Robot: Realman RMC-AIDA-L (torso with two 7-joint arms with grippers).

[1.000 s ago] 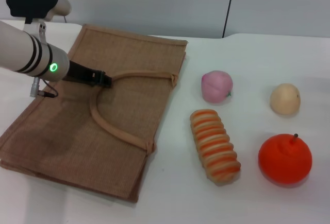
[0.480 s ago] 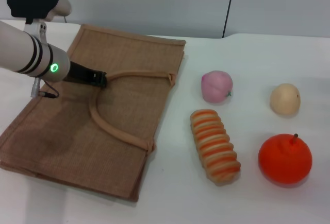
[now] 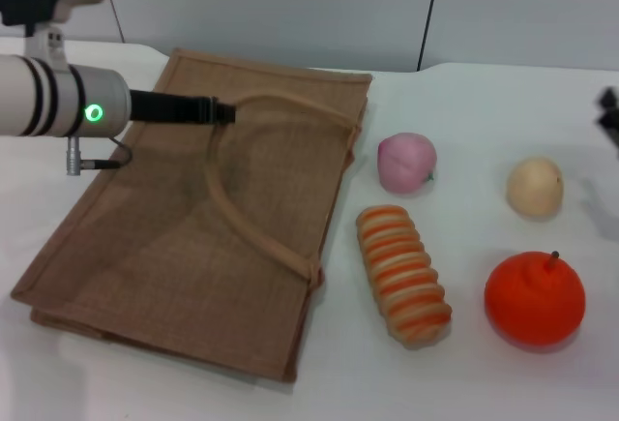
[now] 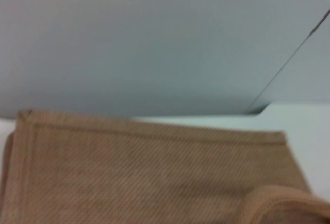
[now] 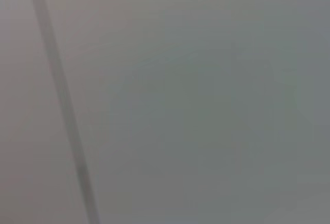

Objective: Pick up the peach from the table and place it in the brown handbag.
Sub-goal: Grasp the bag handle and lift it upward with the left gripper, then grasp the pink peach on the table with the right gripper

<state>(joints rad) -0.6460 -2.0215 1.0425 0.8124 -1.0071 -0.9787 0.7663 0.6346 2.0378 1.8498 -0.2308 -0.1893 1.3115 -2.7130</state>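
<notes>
Four food items lie on the white table (image 3: 464, 382) to the right of the brown handbag (image 3: 155, 247), and the peach (image 3: 406, 162) is the one nearest the bag, just off its right edge and well apart from the left gripper (image 3: 224, 111). That gripper reaches in from the left over the upper part of the bag, its dark fingers closed on the tan handle (image 3: 290, 106), whose loop stands lifted off the burlap. The peach is small, round and pink, paler along a crease, with a speck of green at its lower right. Below it rests a striped orange-and-cream bread roll (image 3: 403, 274); to its right sits a pale beige fruit (image 3: 534, 186), and nearer the front a bright orange fruit (image 3: 534, 298) with a stem. The right gripper (image 3: 609, 116) shows only as a dark sliver at the right edge, and I cannot tell its state. The left wrist view shows the bag's (image 4: 144, 177) top hem and part of the handle (image 4: 283, 203).
</notes>
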